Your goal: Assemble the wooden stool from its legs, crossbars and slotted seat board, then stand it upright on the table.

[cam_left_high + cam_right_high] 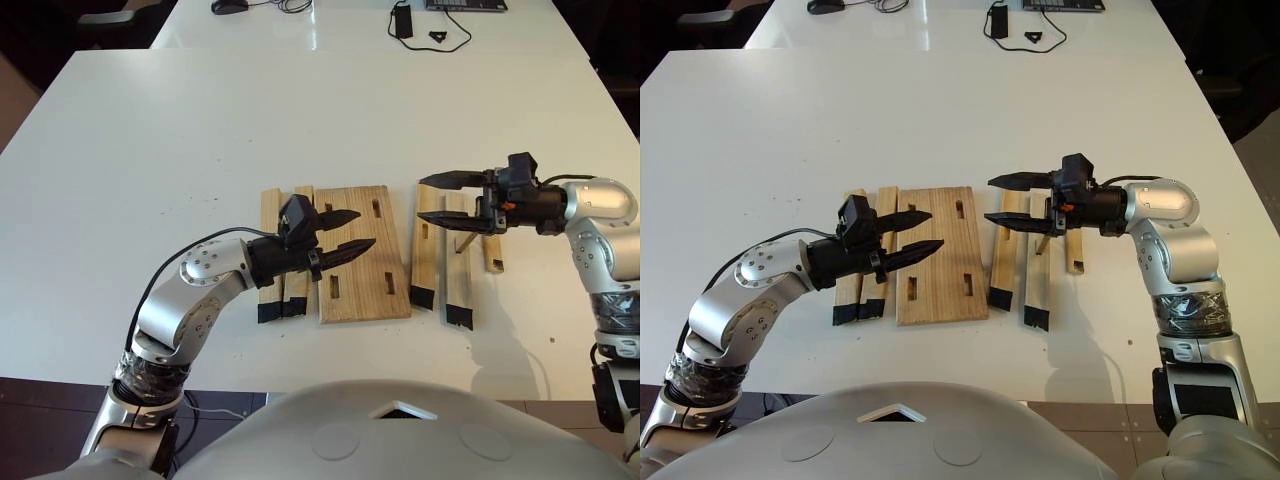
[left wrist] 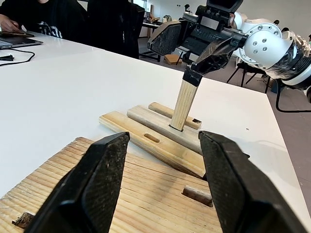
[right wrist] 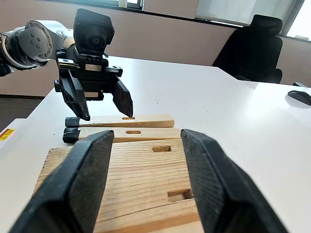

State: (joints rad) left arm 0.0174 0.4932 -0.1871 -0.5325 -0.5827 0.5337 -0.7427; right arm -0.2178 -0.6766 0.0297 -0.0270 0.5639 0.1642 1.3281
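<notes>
Crossbar (image 2: 183, 104) stands slightly tilted in a leg (image 1: 457, 285) at the seat board's (image 1: 360, 285) 3 o'clock. The right gripper (image 1: 421, 198), fingers spread, is right by its top, so clearly nearer. The left gripper (image 1: 365, 228) gapes open at 9 o'clock.

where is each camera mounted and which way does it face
Left eye view: on the head, looking down at the table; left gripper and right gripper show.
Right eye view: same head, same scene.
Left wrist view: on the left wrist, facing over the seat board toward the upright crossbar; own fingers frame it.
Right wrist view: on the right wrist, facing the left gripper.
Wrist views share the seat board.
</notes>
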